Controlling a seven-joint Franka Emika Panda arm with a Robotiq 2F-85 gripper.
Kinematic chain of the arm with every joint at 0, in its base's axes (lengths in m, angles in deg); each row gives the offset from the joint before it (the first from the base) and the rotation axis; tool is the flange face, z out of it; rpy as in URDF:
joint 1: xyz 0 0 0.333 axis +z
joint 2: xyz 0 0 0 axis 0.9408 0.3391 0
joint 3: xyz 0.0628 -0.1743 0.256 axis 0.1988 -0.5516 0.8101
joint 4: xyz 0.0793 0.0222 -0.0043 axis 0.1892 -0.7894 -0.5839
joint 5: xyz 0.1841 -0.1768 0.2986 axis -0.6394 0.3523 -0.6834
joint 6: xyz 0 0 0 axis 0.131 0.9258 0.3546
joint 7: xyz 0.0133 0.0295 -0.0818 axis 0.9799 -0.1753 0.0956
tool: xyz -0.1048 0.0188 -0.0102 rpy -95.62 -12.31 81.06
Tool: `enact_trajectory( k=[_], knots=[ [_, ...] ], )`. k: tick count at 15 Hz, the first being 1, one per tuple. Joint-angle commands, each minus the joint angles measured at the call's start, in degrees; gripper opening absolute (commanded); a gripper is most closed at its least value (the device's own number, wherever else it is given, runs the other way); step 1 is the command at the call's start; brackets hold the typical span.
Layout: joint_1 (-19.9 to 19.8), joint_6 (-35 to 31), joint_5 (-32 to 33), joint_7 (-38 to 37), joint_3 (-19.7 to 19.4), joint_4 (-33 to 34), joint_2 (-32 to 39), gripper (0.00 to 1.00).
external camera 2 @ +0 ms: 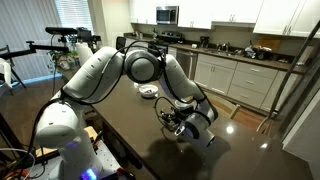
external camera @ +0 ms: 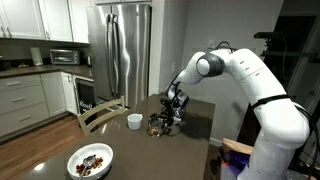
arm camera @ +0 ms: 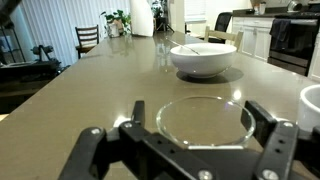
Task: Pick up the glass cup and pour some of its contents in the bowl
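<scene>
The glass cup (arm camera: 205, 128) stands on the dark table, its clear round rim between my two fingers in the wrist view. My gripper (arm camera: 200, 108) is open around it, with a finger close on each side. In an exterior view the glass cup (external camera: 157, 125) shows brown contents low inside, and my gripper (external camera: 170, 113) is down at it. The wide white bowl (arm camera: 203, 58) sits farther along the table. It also shows in both exterior views (external camera: 90, 160) (external camera 2: 148, 91) with dark pieces inside. My gripper (external camera 2: 173, 120) partly hides the glass there.
A small opaque white cup (external camera: 134, 121) stands beside the glass, and it shows at the right edge of the wrist view (arm camera: 312, 105). A wooden chair (external camera: 100, 113) stands at the table's side. Kitchen counters and a steel fridge (external camera: 120, 50) lie beyond.
</scene>
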Motion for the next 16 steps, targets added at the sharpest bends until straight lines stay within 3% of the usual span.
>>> enact_trajectory(
  k=[1,7,8,9,11,16],
  knots=[
    [0.95,0.59,-1.41,1.96,-0.07,-0.82,-0.05,1.00],
    [1.86,0.77,-0.92,4.34,0.17,-0.81,0.17,1.00],
    [1.92,0.81,-0.91,4.38,0.17,-0.83,0.11,0.75],
    [1.94,0.84,-0.91,4.33,0.16,-0.80,0.11,0.74],
    [2.00,0.90,-0.73,3.92,0.05,-0.72,0.03,0.60],
    [2.06,1.33,-0.54,1.14,-0.21,-0.44,-0.22,0.59]
  ],
)
